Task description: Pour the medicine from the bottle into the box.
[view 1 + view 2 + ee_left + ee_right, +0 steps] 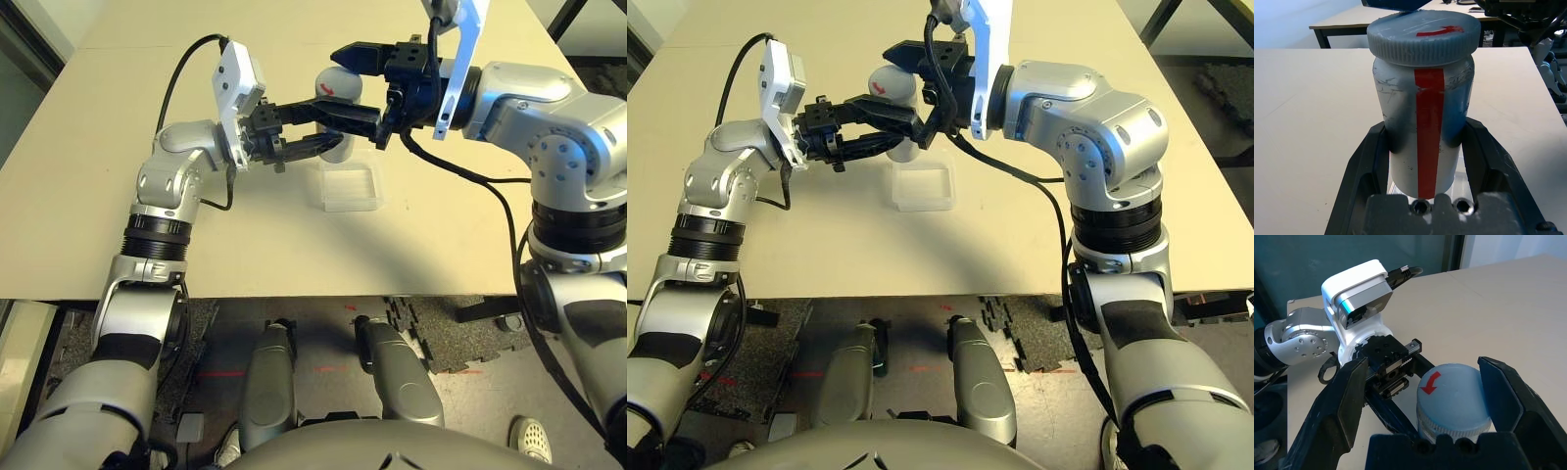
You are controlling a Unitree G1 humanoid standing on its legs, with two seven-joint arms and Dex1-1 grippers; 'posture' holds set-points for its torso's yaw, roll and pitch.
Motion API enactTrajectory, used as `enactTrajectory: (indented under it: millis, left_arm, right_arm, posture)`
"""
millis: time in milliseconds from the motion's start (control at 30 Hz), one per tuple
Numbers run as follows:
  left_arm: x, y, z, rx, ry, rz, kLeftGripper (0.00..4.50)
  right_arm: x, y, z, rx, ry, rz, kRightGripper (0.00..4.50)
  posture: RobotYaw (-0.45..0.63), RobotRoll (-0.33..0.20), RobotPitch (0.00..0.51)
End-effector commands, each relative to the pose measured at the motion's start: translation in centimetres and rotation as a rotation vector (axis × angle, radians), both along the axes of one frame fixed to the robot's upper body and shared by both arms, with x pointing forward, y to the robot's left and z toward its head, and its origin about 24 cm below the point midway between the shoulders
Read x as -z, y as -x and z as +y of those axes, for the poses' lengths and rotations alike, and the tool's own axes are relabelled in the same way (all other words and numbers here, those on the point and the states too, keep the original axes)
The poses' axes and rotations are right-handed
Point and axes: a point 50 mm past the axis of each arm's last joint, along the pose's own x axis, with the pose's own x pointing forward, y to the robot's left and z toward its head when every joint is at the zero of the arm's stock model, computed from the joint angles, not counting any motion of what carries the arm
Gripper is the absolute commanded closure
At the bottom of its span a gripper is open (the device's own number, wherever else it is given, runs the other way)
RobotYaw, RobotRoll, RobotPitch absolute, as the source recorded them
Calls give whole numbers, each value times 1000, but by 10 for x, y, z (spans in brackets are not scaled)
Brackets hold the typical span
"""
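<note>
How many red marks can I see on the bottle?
2. One is a curved red arrow on top of the grey cap. The other is a straight red stripe running down the bottle. The back of the bottle is hidden, so there may be more.

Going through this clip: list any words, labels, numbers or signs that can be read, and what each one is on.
No words or numbers can be read.
Red curved arrow, a sign with no text: on the grey cap of the bottle.
Red vertical stripe, no lettering: down the bottle's side.
The box: clear plastic, no marking seen.
</note>
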Motion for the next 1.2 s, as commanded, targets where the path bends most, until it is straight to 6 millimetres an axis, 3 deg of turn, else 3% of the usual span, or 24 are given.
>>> enactTrajectory:
  millis: [33, 300, 700, 1200]
  left_arm:
    - [-4, 0, -3, 14, -15, -22, 2192]
    - [-3, 2, -3, 17, -20, -25, 2192]
    - [-8, 4, -5, 25, -12, -39, 2192]
    - [-7, 5, -5, 25, -14, -35, 2192]
  right_arm:
    - [-1, 2, 0, 0, 15, -30, 0]
    - [-6, -3, 1, 16, -7, -87, 0]
    - [6, -5, -1, 12, 34, -66, 0]
    - [5, -12, -3, 53, 16, -92, 0]
  posture:
    - [-55, 0, 206]
    - [-49, 0, 206]
    - [-43, 0, 207]
    - [-38, 0, 208]
